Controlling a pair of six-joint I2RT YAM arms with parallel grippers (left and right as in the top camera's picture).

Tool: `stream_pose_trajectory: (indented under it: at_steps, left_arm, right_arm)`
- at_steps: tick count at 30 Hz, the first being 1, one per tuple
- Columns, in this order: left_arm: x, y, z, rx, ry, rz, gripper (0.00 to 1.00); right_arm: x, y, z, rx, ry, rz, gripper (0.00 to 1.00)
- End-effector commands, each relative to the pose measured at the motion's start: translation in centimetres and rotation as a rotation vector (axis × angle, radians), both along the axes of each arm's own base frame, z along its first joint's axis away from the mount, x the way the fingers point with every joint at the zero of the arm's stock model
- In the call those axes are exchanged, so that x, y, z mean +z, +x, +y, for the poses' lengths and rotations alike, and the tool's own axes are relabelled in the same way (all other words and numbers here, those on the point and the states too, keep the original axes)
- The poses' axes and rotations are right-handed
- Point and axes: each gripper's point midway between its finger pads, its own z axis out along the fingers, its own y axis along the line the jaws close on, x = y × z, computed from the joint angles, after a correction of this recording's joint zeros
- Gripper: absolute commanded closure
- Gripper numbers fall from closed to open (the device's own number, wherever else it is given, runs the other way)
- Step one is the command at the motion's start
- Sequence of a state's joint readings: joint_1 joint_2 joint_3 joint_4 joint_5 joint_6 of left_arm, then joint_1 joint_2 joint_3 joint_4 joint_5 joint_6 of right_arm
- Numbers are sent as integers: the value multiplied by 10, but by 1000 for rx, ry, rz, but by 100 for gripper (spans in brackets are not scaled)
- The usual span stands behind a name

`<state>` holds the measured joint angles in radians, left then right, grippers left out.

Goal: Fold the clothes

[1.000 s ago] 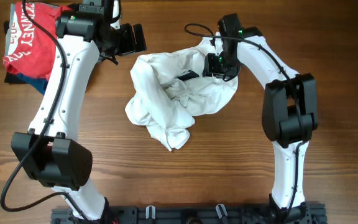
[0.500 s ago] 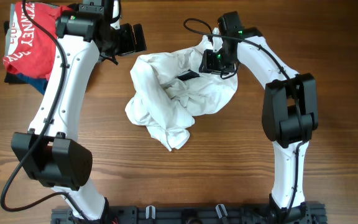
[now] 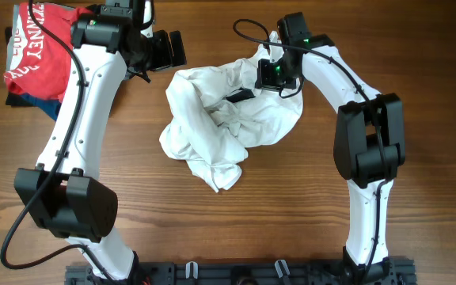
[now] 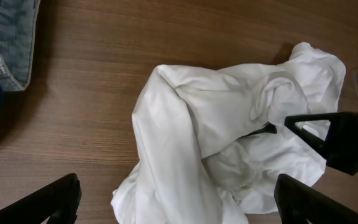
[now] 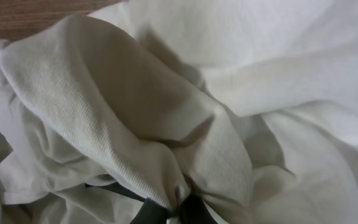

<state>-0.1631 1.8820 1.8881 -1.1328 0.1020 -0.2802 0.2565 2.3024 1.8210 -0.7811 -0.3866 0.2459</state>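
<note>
— Where is the white T-shirt (image 3: pixel 228 119) found, and how are the jaws set?

— It is heaped, crumpled, on the surface (image 3: pixel 291 214) between the two arms, toward the far edge. The right jaws are shut on a bunched fold at its upper right. The left jaws are spread wide and empty, just beyond its upper left edge.

— What may go wrong?

— Several layers appear to be pinched together, so the whole bundle could be dragged by a lift instead of being opened out. The fold could also be lost from the grip.

— And its lie?

— Seen from overhead, the long axis is run from the gripped end at upper right to a tail at lower left. A black label (image 3: pixel 240 96) is seen, but where collar and hem point cannot be told.
</note>
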Motion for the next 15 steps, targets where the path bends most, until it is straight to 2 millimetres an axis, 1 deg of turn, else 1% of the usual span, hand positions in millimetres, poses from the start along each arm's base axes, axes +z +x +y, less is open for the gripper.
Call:
stream_pose_trajectory:
  at_steps: [1, 3, 4, 5, 6, 7, 8, 9, 10, 11, 13, 15]
  left_arm:
    - [-8, 1, 3, 19, 7, 21, 0]
    - [-8, 1, 3, 19, 7, 21, 0]
    - [-8, 1, 3, 18, 7, 21, 0]
    - [-8, 1, 3, 18, 7, 21, 0]
    - [-8, 0, 2, 16, 7, 22, 0]
    - [-8, 0, 1, 11, 7, 23, 0]
    - [-8, -1, -3, -18, 5, 21, 0]
    - [-7, -3, -10, -69, -4, 18, 0]
    - [-7, -4, -16, -107, -13, 15, 0]
    - [-6, -7, -27, -173, -29, 11, 0]
    - [-5, -12, -44, -264, -33, 1, 0]
    - [-5, -18, -61, -352, -14, -9, 0]
  right_arm:
    - [66, 26, -5, -2, 51, -139, 96]
    - [108, 37, -16, -11, 62, -225, 96]
    - [125, 41, -21, -23, 65, -257, 96]
    - [148, 46, -29, -39, 67, -304, 96]
    - [175, 50, -40, -61, 68, -360, 96]
    - [190, 52, -47, -76, 65, -393, 96]
    - [211, 54, -59, -98, 59, -438, 96]
    - [227, 55, -70, -121, 51, -474, 96]
    - [238, 56, -79, -139, 44, -498, 96]
    - [256, 57, -97, -178, 28, -541, 96]
    - [269, 58, -120, -219, 5, -577, 96]
    - [274, 59, -148, -267, -14, -587, 96]
